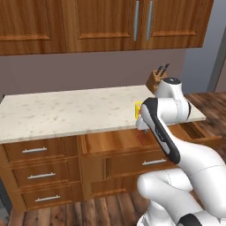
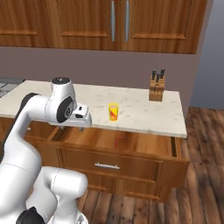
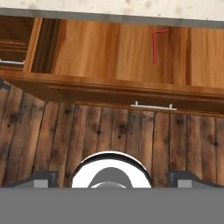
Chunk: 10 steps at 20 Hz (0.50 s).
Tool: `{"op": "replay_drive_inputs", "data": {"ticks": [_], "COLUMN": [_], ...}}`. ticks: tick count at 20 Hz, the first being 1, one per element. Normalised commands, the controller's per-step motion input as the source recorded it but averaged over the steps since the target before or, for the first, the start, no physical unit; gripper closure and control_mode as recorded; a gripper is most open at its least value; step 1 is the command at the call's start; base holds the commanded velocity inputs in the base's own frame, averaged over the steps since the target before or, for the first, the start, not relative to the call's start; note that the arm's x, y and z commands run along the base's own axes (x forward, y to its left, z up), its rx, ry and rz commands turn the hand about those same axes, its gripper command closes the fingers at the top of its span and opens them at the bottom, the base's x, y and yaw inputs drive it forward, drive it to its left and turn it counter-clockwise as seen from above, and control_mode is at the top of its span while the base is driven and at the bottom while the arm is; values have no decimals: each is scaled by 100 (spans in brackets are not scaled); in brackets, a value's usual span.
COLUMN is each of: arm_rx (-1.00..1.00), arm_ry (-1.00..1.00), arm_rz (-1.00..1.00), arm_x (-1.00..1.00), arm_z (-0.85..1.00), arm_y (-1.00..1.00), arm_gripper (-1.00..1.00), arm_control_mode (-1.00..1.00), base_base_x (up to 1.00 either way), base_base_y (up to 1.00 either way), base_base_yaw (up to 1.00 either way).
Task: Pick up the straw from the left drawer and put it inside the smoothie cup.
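one drawer out, jaws wide

wide brown wooden left drawer pulled out past the pale speckled counter edge. thin red bent straw lies on its floor, open wood around it. small yellow smoothie cup stands near the counter's front edge. two-finger gripper spread wide, empty, touching nothing.

Arm bent up from the base, elbow high, forearm folded back down toward the front. Wrist turned so the hand points down. Gripper wide open, nothing between the fingertips, just hanging in the air, not touching anything.
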Motion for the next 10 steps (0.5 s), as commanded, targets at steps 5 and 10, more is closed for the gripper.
{"op": "replay_drive_inputs", "data": {"ticks": [5,10], "arm_rx": [0,0], "arm_ry": [0,0], "arm_rz": [0,0], "arm_x": [1,13], "arm_z": [-1,-20], "arm_y": [0,-16], "arm_gripper": [-100,-100], "arm_control_mode": [-100,-100], "base_base_x": [0,0], "base_base_y": [10,0], "base_base_yaw": [0,0]}}
